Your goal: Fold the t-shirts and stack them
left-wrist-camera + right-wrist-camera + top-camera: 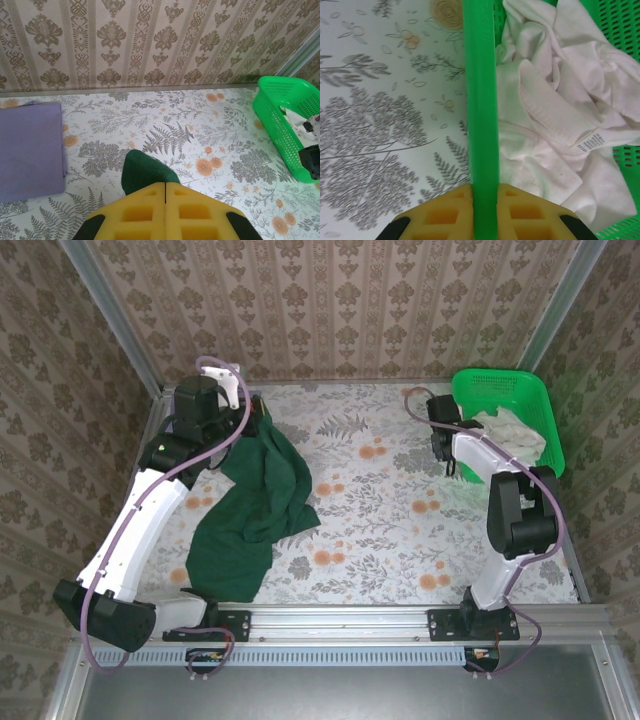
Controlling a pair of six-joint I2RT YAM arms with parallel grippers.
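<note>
1. The left claw, closed tight, holds the dark green t-shirt, which drapes from it onto the table's left side.
2. The right claw pinches the basket rim; white cloth lies inside.
3. The folded lilac t-shirt is cut off at the frame edge.

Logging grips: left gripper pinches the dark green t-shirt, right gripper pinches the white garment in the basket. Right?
Not quite: the right wrist view shows the right gripper closed on the green basket's rim, not the white garment. The left gripper does pinch the dark green t-shirt.
</note>
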